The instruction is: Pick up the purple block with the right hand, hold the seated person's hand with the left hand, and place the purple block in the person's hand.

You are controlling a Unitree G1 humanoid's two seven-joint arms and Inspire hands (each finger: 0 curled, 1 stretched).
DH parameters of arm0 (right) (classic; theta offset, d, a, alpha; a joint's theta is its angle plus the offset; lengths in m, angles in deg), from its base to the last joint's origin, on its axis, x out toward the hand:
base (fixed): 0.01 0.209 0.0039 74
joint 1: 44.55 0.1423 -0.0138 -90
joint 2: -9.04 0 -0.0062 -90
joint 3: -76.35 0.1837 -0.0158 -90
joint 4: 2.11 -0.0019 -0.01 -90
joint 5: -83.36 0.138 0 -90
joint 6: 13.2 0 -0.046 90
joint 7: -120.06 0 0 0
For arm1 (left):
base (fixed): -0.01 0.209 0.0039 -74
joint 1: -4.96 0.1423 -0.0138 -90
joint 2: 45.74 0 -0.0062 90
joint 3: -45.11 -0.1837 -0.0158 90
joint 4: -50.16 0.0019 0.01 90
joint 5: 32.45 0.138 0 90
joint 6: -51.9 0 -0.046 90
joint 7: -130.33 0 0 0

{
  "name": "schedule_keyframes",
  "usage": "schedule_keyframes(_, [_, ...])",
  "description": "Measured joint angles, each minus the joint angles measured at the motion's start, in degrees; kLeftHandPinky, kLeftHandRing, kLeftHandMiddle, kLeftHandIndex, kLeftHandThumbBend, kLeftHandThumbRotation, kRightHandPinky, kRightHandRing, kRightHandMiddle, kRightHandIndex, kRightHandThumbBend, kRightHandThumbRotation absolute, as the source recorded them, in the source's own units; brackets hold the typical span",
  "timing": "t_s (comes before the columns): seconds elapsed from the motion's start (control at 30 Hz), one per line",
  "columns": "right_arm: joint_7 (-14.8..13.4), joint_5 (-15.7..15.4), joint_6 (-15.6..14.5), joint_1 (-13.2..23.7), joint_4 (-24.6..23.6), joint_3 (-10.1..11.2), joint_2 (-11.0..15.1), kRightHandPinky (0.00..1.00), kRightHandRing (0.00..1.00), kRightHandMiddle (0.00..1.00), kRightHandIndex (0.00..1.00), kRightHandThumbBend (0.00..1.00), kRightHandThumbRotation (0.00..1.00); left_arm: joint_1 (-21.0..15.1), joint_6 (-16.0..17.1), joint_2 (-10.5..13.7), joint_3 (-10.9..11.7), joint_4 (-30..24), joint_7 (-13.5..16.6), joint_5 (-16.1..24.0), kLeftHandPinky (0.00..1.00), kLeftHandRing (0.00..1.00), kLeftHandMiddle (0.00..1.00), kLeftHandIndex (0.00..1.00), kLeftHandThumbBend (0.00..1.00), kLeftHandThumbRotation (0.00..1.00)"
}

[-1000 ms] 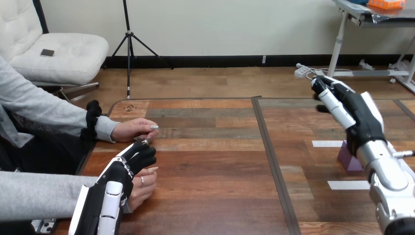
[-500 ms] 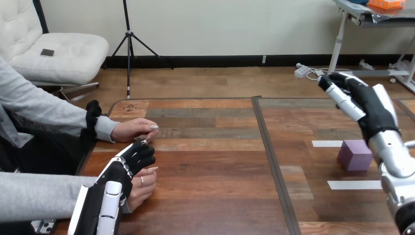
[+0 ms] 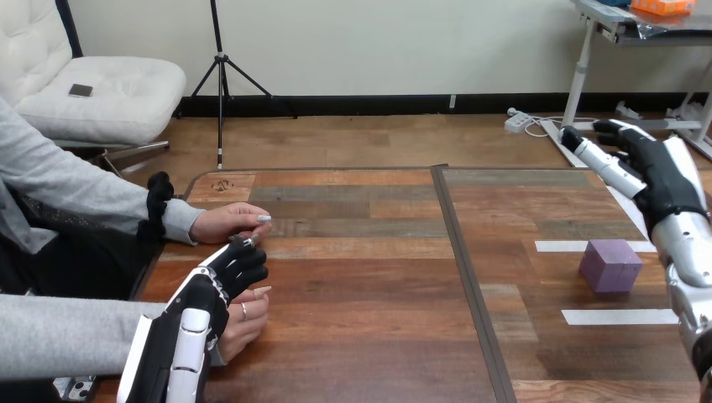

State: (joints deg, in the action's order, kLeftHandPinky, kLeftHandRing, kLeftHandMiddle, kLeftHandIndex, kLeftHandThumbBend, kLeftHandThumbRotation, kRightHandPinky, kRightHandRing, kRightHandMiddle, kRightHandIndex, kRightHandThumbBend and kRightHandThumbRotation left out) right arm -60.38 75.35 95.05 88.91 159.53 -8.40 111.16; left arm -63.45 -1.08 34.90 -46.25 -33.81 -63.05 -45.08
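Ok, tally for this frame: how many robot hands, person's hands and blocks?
Robot hands: 2, left hand and right hand
Person's hands: 2, farther hand and nearer hand
Blocks: 1, purple block
Total: 5

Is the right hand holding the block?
No, the block sits alone on the table, apart from the right hand, which hangs beyond it with fingers bent.

Wooden table (image 3: 361, 277), mixed brown planks. A dark seam (image 3: 462, 269) runs front to back, left of the right hand (image 3: 663, 180). White tape strips (image 3: 588, 246) lie nearer than that hand.
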Motion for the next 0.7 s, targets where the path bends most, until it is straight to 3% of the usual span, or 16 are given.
schedule_keyframes(0.3, [-1.24, -1.87, -2.91, 1.87, 1.58, -0.70, 1.23, 0.77, 0.88, 0.91, 0.90, 0.95, 0.60, -0.63, -0.11, -0.04, 0.02, -0.02, -0.53, -0.19, 0.89, 0.80, 0.80, 0.79, 0.57, 1.00])
schedule_keyframes(0.7, [-3.81, -6.19, -6.25, 2.52, 2.60, -3.25, 2.21, 0.74, 0.89, 0.91, 0.90, 0.98, 0.59, -1.58, 0.18, -0.26, 0.25, 0.03, -1.74, -0.25, 0.88, 0.79, 0.80, 0.78, 0.58, 1.00])
